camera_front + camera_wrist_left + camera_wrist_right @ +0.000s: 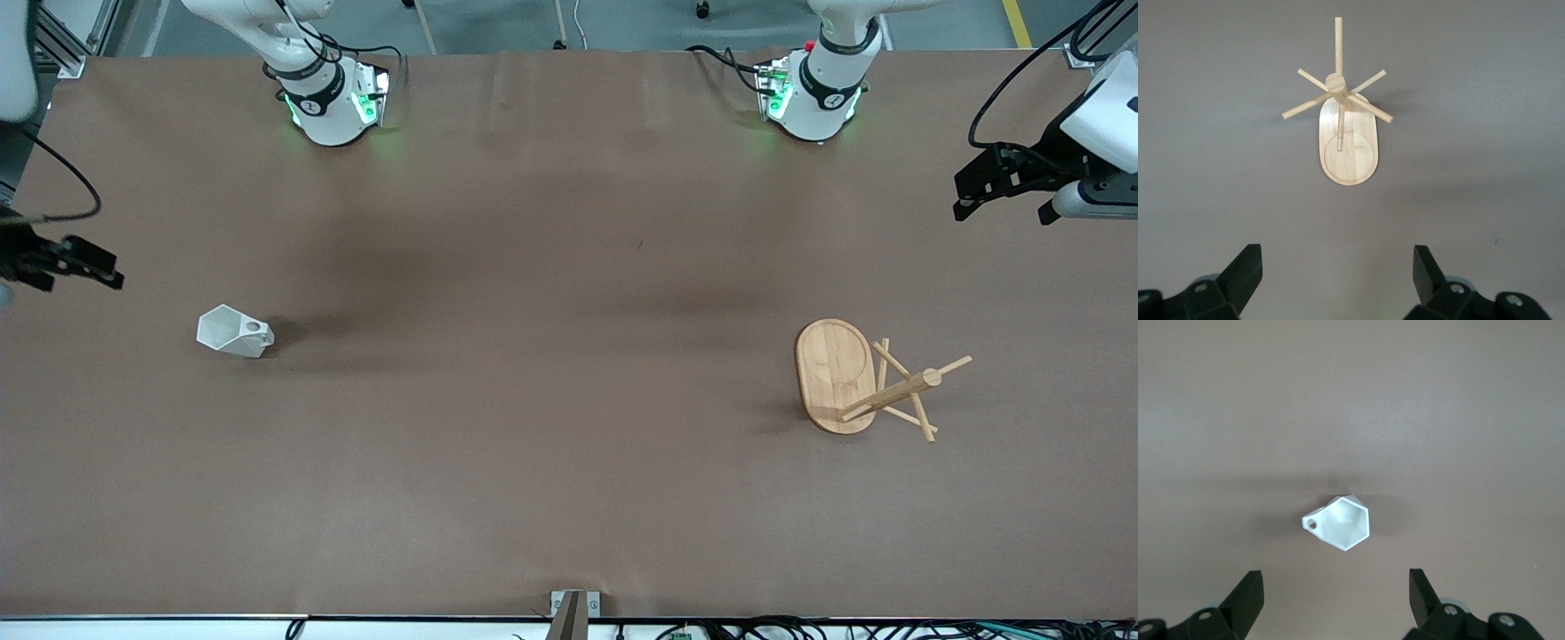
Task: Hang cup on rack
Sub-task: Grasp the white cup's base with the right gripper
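Right claw (1335,603): fingers spread wide, empty, up in the air over the table (551,267) at the right arm's end, looking down on the cup (1340,528). Left claw (1338,280): also spread, empty, hanging over the left arm's end, rack (1346,137) in its wrist view. Neither touches anything.

Cup (234,332): sits on the table near the right arm's end, well apart from the rack. Stands upright, rim turned up, handle w/ round hole toward the table's middle; wrist view sees into the mouth.

Rack (845,378): upright on its oval base toward the left arm's end, post + crossing pegs free, nothing hung.

Handling, our judgement: cup prob. light, rigid, smooth-glazed or plastic, so slippery; facets give flat faces for the pads. We'd pinch across the rim wall or two opposing facets, leaving handle hole clear for a peg. Chip risk if dropped. Rack is light too; may slide or tip if a peg gets pushed, so left claw could steady the base.
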{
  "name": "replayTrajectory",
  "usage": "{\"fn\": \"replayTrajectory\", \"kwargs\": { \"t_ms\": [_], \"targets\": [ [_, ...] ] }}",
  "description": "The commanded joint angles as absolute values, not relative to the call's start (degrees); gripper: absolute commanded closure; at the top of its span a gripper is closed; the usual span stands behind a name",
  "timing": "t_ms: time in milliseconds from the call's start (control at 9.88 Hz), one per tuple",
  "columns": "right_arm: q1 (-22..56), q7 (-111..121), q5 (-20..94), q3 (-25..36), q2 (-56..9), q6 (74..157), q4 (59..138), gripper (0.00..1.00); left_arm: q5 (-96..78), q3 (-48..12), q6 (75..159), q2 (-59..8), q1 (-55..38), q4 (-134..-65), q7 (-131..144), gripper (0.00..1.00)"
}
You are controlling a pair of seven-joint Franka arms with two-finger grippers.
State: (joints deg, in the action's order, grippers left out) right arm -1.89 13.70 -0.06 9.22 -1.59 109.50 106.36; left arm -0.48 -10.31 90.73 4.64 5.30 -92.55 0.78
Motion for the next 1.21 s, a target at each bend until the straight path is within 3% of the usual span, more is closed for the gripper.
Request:
{"fn": "replayTrajectory", "kwargs": {
  "t_ms": [0,101,506,708,810,911,1012,1113],
  "targets": [
    [-2.5,19.3,-0.4,9.1,-1.6,125.9,118.9,0.04,0.2,-10.5,89.9,2.4,5.4,-91.3,0.0,0.00],
    [-2.8,21.2,-0.4,9.1,-3.9,131.1,121.2,0.05,0.4,-10.5,89.8,1.1,5.4,-89.8,0.1,0.00],
    [-5.3,26.5,0.4,10.3,-12.8,136.8,124.6,0.09,0.5,-10.5,89.9,0.6,5.4,-89.2,0.2,0.00],
    [-5.7,26.5,0.4,10.3,-16.8,140.2,124.8,0.17,0.5,-10.5,89.9,0.4,5.3,-89.0,0.4,0.00],
    [-5.8,26.5,0.4,10.3,-18.7,142.4,124.6,0.28,0.5,-10.5,89.9,0.4,5.4,-89.1,0.3,0.00],
    [-5.7,26.5,0.8,10.3,-19.2,143.6,124.7,0.54,0.5,-10.5,89.9,0.4,5.3,-89.1,0.4,0.00],
    [-5.7,26.3,0.9,10.2,-19.3,143.4,124.7,0.87,0.5,-10.5,89.9,0.4,5.2,-89.0,0.7,0.00],
    [-5.4,26.2,1.9,10.1,-19.2,143.1,124.7,0.97,0.5,-10.5,89.9,0.4,5.3,-89.0,0.3,0.00]
  ]
}}
